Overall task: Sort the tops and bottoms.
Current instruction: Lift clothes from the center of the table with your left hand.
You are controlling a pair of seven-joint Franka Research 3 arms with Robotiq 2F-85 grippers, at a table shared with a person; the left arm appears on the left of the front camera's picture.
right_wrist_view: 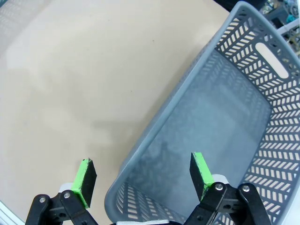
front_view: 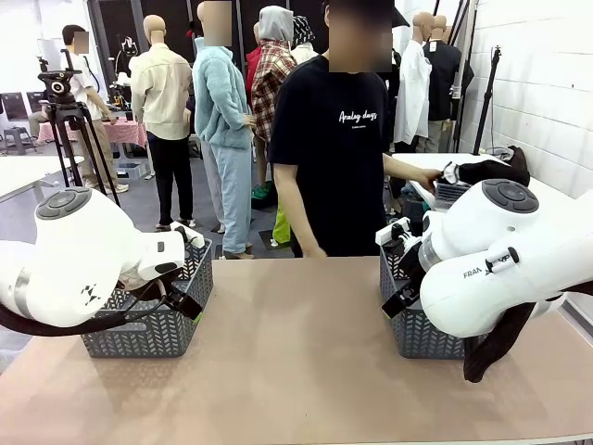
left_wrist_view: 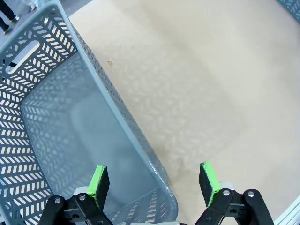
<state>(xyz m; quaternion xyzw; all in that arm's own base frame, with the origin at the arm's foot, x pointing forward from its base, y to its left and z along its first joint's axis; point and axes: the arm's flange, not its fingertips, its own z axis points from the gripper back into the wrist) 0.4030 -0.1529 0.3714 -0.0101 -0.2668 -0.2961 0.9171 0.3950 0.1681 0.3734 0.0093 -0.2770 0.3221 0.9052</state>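
Front view: the one garment I can make out is a black piece (front_view: 491,169), heaped on a side table (front_view: 468,158) at the far right, behind the right arm and well away from both grippers. It is dark, crumpled and folded over itself, with no clear outline, so I can't tell whether it is a top or a bottom. A pale scrap next to it may be another piece, but it is too small to be sure. The person's hand (front_view: 431,178) reaches to its near edge. I judge it to be soft, light and limp. It should sag and trail when lifted, and it won't break or slip much on the pads. Pinching a raised fold or thick bunch near the middle should work better than taking a thin edge, so less cloth hangs down. On the table (front_view: 296,352), the left basket (front_view: 148,334) and right basket (front_view: 417,338) sit at either side.

Left wrist view: the left gripper (left_wrist_view: 153,180) is spread wide with nothing in it. It hangs over the near rim of the left basket (left_wrist_view: 47,61), with one finger above the inside and the other above the table (left_wrist_view: 197,70). No cloth lies in the part of the basket shown.

Right wrist view: the right gripper (right_wrist_view: 142,176) is also fully spread and empty, and it straddles the rim of the right basket (right_wrist_view: 262,84). The basket floor shown is bare.
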